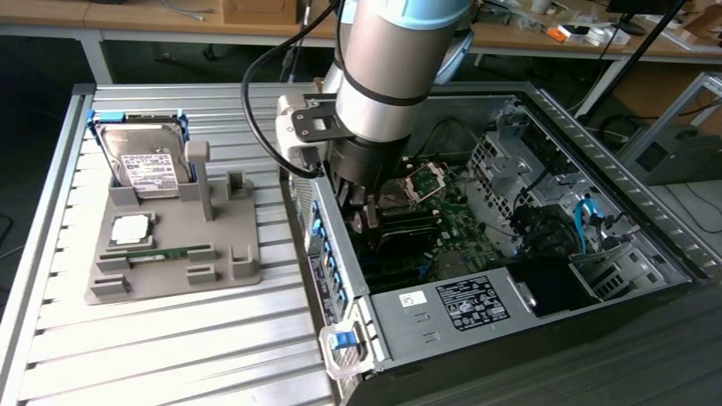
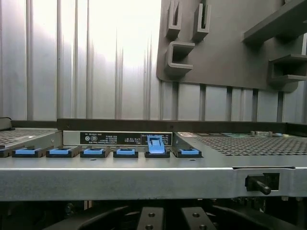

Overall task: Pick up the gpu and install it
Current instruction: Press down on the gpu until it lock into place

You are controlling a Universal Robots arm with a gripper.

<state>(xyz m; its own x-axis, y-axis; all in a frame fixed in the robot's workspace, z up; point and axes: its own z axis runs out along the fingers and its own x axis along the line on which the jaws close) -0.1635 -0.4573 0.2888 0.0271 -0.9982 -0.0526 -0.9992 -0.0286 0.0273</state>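
Slatted table: it carries everything. A grey fixture tray sits toward its far edge on the exterior view's left.
Hard drive: stands upright in the blue bracket at the tray's far corner.
Processor: lies flat mid-tray, with the green memory stick lying flat just nearer than it.
Tray uprights: I see nothing standing in them.
Arm: reaches down into the open computer case, which lies on its side at the table's edge on the exterior view's right.
Gripper: clenched and low inside the case, just inside the rear slot wall. It grips nothing.
Slot clips: a row of blue latches along the case's rear wall in the wrist view. One blue latch stands raised and the rest lie flat.
Gpu: I take it to be the dark flat piece right under the gripper, over the motherboard. It is not held; I cannot tell whether it is already seated.
Key relation: if that is the card, it lies straight below the fingers, its long axis running from the slot wall inward across the board. The raised latch sits about in line with the gripper.
Power supply: at the case's near end, well apart from the gripper.
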